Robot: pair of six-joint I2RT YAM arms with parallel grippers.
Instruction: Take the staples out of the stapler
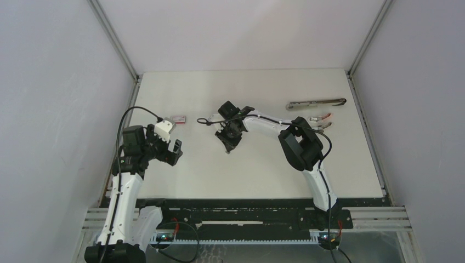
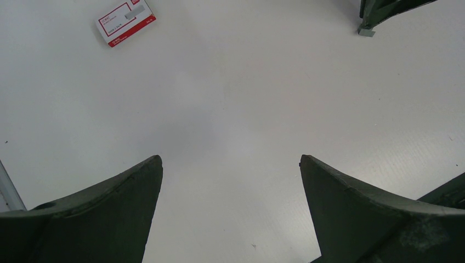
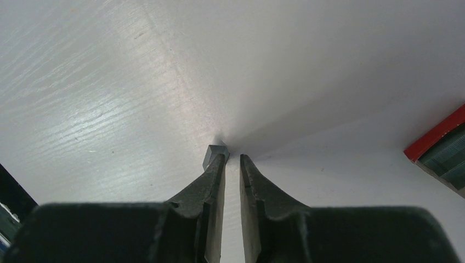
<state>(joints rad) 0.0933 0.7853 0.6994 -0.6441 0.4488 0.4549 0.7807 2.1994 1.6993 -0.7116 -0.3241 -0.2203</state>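
A short grey strip of staples (image 3: 215, 154) lies on the white table against the outer side of my right gripper's left fingertip; it also shows as a small grey bit (image 2: 366, 33) in the left wrist view. My right gripper (image 3: 232, 156) points down at mid-table (image 1: 228, 143), its jaws a narrow slit apart with only bare table between them. The stapler (image 1: 316, 103), a long grey metal bar, lies at the far right with a red-and-white part (image 1: 323, 118) just in front of it. My left gripper (image 2: 230, 161) hovers wide open and empty over the left side (image 1: 170, 148).
A small red-and-white box (image 1: 178, 119) lies at the back left, in the left wrist view at the upper left (image 2: 126, 22). A red-edged box corner (image 3: 438, 150) shows at the right wrist view's right edge. White walls close in the table (image 1: 274, 164).
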